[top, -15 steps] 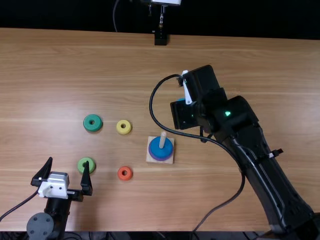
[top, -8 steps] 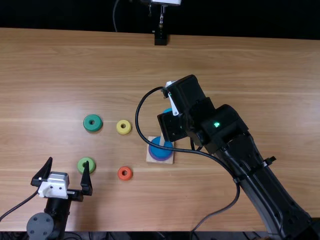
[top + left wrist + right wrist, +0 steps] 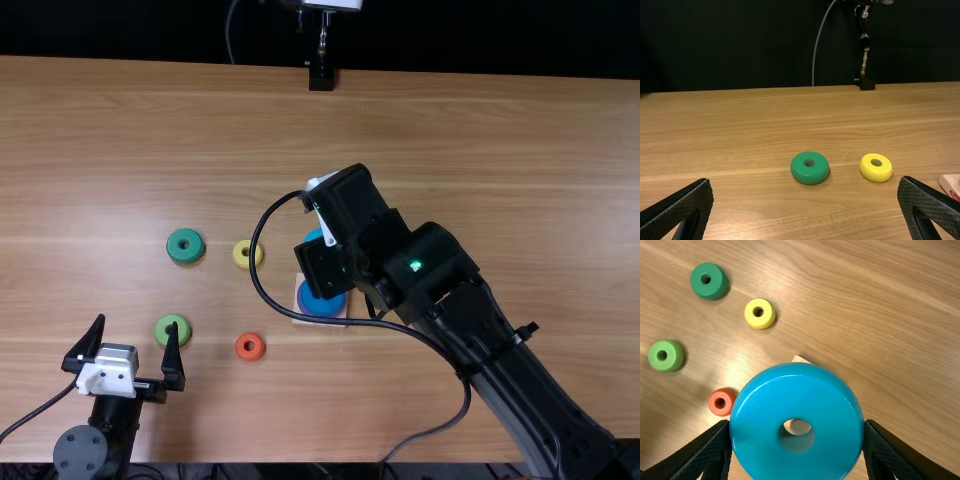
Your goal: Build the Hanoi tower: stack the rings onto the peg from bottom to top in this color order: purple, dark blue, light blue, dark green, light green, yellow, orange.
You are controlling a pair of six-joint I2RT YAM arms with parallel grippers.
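My left gripper (image 3: pixel 136 326), also in the left wrist view (image 3: pixel 805 186), stands open and empty near the light green ring (image 3: pixel 173 331). My right gripper (image 3: pixel 324 268), partly hidden by its own arm, is over the base's far side. In the right wrist view my right gripper (image 3: pixel 797 432) is shut on the light blue ring (image 3: pixel 755 415); pale wood shows through its hole. The dark blue ring (image 3: pixel 322 302) lies on the purple ring (image 3: pixel 303 313) on the square base (image 3: pixel 305 279). Loose are the dark green ring (image 3: pixel 185 246), yellow ring (image 3: pixel 243 262) and orange ring (image 3: pixel 250 347).
The right arm's cable (image 3: pixel 262 282) loops low past the base and yellow ring. A black stand (image 3: pixel 321 76) is at the table's far edge. The loose rings lie on the table (image 3: pixel 120 180) left of the base.
My right gripper has moved left and nearer to the camera's side, carrying the light blue ring toward the base. The left arm has kept still.
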